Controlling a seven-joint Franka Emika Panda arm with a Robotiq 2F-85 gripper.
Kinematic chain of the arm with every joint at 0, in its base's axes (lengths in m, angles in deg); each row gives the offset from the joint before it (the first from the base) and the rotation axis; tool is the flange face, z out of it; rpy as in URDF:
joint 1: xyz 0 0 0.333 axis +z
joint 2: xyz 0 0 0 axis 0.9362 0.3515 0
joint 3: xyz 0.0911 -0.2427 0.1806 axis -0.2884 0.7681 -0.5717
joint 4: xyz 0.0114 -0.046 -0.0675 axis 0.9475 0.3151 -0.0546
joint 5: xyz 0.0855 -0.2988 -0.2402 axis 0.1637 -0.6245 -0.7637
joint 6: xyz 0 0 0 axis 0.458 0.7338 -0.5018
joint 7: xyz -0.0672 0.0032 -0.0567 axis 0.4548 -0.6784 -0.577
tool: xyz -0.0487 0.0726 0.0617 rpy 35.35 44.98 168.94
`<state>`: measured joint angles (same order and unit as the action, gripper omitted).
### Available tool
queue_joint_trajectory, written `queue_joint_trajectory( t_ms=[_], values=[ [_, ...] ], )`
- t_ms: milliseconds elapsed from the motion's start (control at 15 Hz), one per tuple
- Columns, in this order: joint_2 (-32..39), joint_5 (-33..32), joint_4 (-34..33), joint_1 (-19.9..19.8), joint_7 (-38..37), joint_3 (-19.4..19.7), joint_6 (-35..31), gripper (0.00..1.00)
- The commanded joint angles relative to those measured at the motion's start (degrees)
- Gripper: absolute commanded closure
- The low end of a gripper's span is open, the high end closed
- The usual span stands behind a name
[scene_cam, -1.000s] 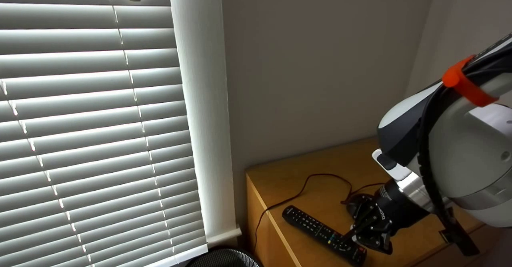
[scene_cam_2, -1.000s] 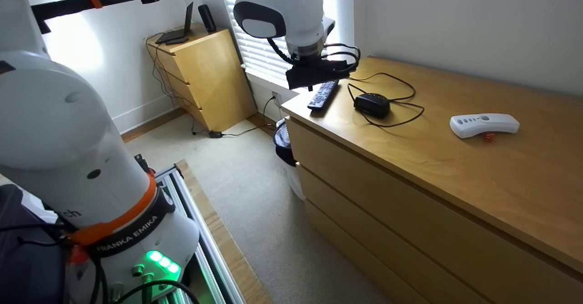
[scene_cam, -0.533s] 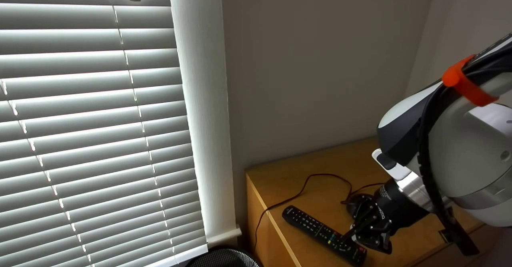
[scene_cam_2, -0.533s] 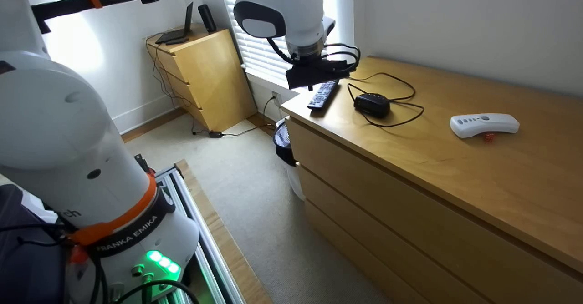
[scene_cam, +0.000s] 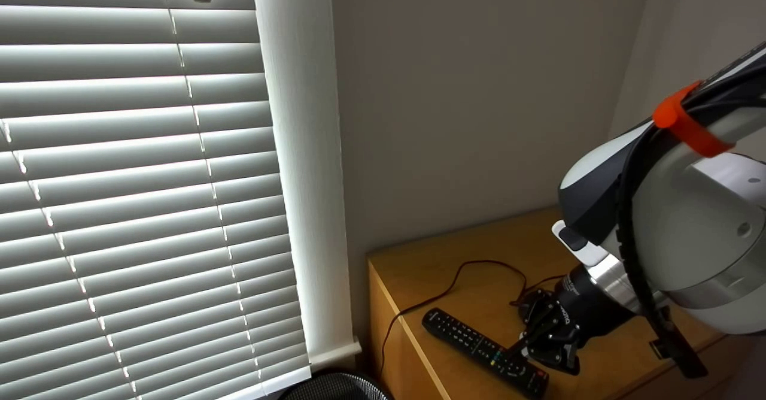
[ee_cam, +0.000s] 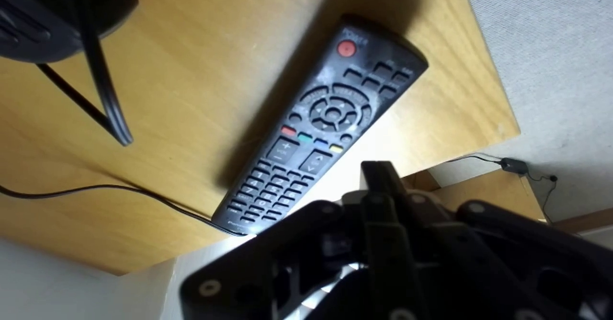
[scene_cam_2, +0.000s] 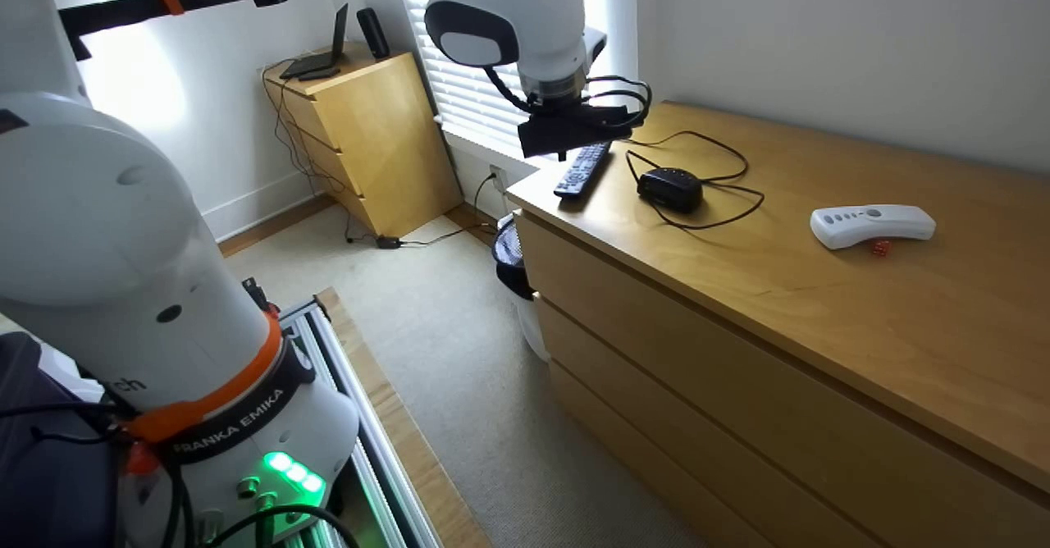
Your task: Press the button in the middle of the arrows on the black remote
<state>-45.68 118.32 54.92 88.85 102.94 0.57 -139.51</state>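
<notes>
We took this for a room in a home, though bedroom or study we could not tell: we saw slatted window blinds (scene_cam: 143,166), pale carpet (scene_cam_2: 459,384), a wooden counter (scene_cam_2: 779,285) with drawers (scene_cam_2: 697,359), a wastebasket (scene_cam_2: 513,273) beside it and a separate dresser (scene_cam_2: 385,146) bearing a laptop (scene_cam_2: 312,64).

One black remote (ee_cam: 312,127), one white device (scene_cam_2: 874,225), two drawer units (scene_cam_2: 763,359)
</notes>
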Motion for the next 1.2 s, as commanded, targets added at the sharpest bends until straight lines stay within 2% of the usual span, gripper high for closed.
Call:
queue_joint_trajectory(
  t_ms=[0, 1133],
  values=[
    [2.2, 1.1, -1.4, -0.3, 0.6, 0.0, -0.3, 1.0],
    [6.9, 1.4, -5.1, -1.4, -0.2, -0.1, -0.1, 1.0]
  ],
)
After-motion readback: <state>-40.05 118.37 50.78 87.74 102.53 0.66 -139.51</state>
